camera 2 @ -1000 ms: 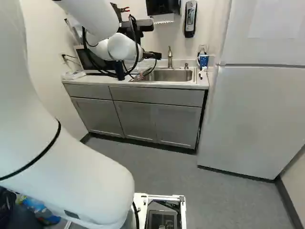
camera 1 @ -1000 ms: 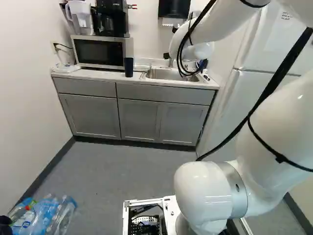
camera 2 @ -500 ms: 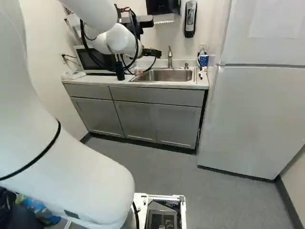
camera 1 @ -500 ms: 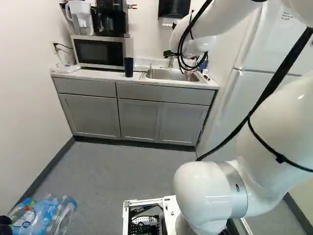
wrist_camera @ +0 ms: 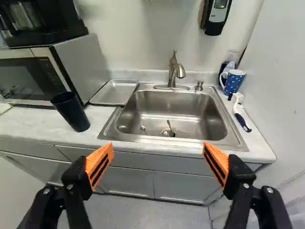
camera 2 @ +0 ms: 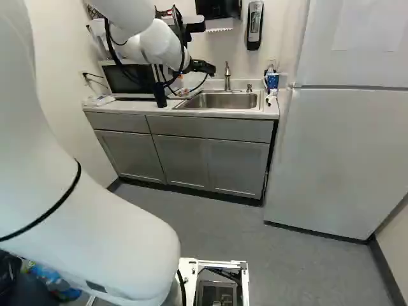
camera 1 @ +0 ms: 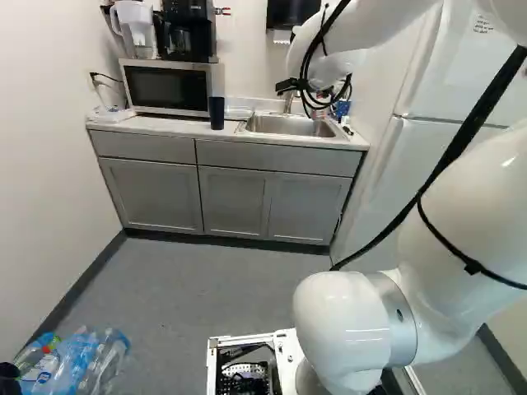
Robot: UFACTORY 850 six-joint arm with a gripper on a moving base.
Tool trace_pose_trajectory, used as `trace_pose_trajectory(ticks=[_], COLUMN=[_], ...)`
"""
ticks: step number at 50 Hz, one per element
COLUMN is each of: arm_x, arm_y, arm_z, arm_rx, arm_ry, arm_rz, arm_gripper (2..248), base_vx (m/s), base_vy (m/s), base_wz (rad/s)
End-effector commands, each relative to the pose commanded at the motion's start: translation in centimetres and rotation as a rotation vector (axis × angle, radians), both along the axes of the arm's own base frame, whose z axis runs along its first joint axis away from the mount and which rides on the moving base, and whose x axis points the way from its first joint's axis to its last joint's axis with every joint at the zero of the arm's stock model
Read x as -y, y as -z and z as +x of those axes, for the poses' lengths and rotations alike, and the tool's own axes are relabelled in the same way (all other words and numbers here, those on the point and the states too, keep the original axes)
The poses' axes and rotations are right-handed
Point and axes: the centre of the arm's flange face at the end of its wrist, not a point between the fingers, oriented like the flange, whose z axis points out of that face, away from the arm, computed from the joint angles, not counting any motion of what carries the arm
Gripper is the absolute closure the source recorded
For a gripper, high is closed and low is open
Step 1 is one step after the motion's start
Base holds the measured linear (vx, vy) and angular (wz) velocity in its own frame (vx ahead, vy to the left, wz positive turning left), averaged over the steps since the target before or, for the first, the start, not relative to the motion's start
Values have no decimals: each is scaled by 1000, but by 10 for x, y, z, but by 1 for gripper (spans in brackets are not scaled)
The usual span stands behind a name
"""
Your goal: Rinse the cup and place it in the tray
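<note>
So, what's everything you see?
tumbler: 1, navy, on countertop
mug: 1, blue, beside sink
tray: 1, silver, beside sink
sink: 1, silver, in countertop
utensils: about 2, silver, in sink
faucet: 1, silver, behind sink
pump: 1, silver, behind sink
brush: 1, white-blue, beside sink
microwave: 1, silver, on countertop
coffee maker: 1, black, on microwave
pitcher: 1, white, on microwave
countertop: 1, white, over cabinets
cabinet doors: 3, gray, under countertop
refrigerator: 1, white, beside countertop
wall dispensers: 2, dark, above countertop
plastic bottles: several, clear, on floor
arm: 1, white, facing sink
gripper: 1, black-orange, before sink
</note>
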Motion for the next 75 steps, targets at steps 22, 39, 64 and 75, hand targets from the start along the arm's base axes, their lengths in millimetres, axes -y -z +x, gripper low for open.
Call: trace_pose_trajectory(ticks=[22,39,64,75], arm_x=[0,0,0,0], arm_y=[-23,-40,-40,-40], arm_z=[2,1,1,1], arm_rx=[32,64,64,64], arm_ry=[-1,-1,-1,-1], arm_rz=[-2,-5,-5,-5], arm_gripper=[3,3,3,3], base_vx=[0,0,0,0], base_vy=[0,0,0,0], base_wz=[0,0,0,0])
